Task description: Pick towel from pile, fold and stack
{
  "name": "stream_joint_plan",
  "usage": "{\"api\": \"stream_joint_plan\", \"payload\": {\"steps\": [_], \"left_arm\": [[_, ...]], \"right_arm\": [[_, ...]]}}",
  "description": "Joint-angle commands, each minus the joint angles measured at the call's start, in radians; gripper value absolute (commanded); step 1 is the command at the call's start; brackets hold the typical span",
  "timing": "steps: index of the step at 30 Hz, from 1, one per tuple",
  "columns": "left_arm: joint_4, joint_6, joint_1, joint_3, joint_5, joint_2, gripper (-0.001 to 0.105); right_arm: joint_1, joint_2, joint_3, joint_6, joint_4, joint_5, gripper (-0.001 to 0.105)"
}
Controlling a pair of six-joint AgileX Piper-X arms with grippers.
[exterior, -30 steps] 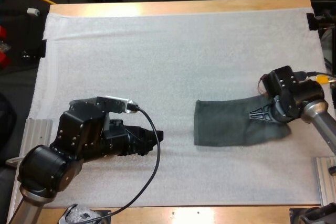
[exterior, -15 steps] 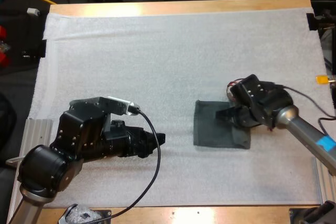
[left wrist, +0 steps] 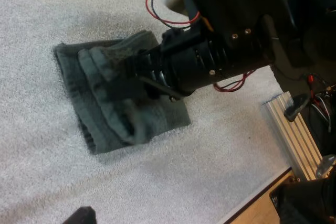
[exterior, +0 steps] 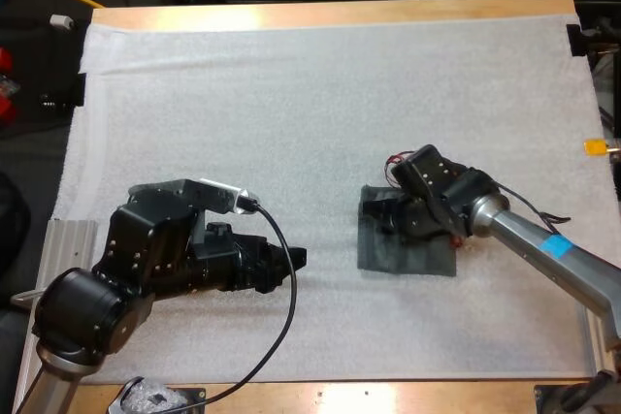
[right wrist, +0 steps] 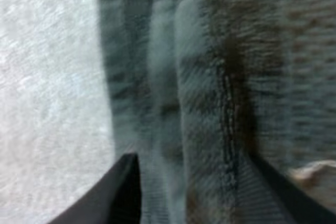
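Observation:
A dark grey-green towel (exterior: 408, 257) lies folded on the white mat (exterior: 291, 104), right of centre. My right gripper (exterior: 388, 212) is low over the towel's left part, half open around a doubled-over layer of it. In the right wrist view the towel (right wrist: 210, 77) has its thick fold running between the two black fingers (right wrist: 126, 192) of my right gripper (right wrist: 189, 192). In the left wrist view the right gripper (left wrist: 139, 74) rests on the towel (left wrist: 105, 114), whose top layer is bunched into ridges. My left gripper (exterior: 291, 261) hovers over bare mat, left of the towel and pointing at it.
Aluminium rails sit at the table's left edge (exterior: 68, 239) and right edge (exterior: 602, 317). A crinkled plastic item (exterior: 146, 397) lies at the near edge by my left arm. Bare mat stretches across the far half.
My right gripper has swept left across the towel, carrying its right end over onto the left part, so the towel is now about half as long. My left arm has barely moved.

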Motion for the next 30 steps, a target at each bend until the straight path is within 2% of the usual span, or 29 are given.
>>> {"api": "stream_joint_plan", "payload": {"steps": [1,4,12,17,19,25,27,29,30], "left_arm": [[-0.003,0.006,0.000,-0.004,0.011,-0.001,0.066],[-0.003,0.006,0.000,-0.004,0.011,-0.001,0.066],[-0.006,0.009,0.000,-0.004,0.011,-0.001,0.066],[-0.006,0.039,0.000,-0.004,0.011,-0.001,0.066],[-0.006,0.045,0.000,-0.004,0.011,-0.001,0.066],[-0.006,0.059,0.000,-0.004,0.011,-0.001,0.066],[-0.009,0.059,0.000,-0.003,0.011,-0.001,0.066],[-0.027,0.062,0.000,0.004,0.011,-0.001,0.066],[-0.040,0.062,0.000,0.011,0.011,-0.001,0.066]], "right_arm": [[0.008,0.003,-0.010,0.005,-0.017,-0.039,0.046],[0.026,0.004,-0.008,0.005,-0.041,-0.075,0.047],[0.073,0.024,-0.008,0.026,-0.054,-0.078,0.047],[0.078,-0.011,-0.008,-0.003,-0.047,-0.076,0.047],[0.078,-0.054,-0.008,-0.046,-0.039,-0.073,0.047],[0.078,-0.214,-0.008,-0.071,-0.035,-0.042,0.047],[0.078,-0.272,-0.008,-0.107,-0.026,-0.032,0.047],[0.078,-0.326,-0.008,-0.124,-0.010,-0.027,0.049],[0.078,-0.361,-0.008,-0.144,0.004,-0.028,0.053]]}}
